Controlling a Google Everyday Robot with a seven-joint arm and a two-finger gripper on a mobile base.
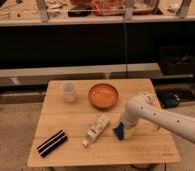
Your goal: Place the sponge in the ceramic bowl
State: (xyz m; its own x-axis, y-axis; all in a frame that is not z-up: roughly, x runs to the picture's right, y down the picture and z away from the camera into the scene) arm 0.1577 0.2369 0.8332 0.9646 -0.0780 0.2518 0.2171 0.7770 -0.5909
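End effector down on the sponge at the right of the tabletop, bowl empty.

Camera view: the white arm reaches in from the right and bends down, so that the end effector sits low over the wooden tabletop, its fingers pressed together on the blue sponge, which lies right of the middle, near the front. The ceramic bowl stands apart from the sponge, further back near the middle, with nothing in it. A white bottle lies just left of the sponge, a translucent cup stands left of the bowl, and a black-and-white striped block lies at the front left.
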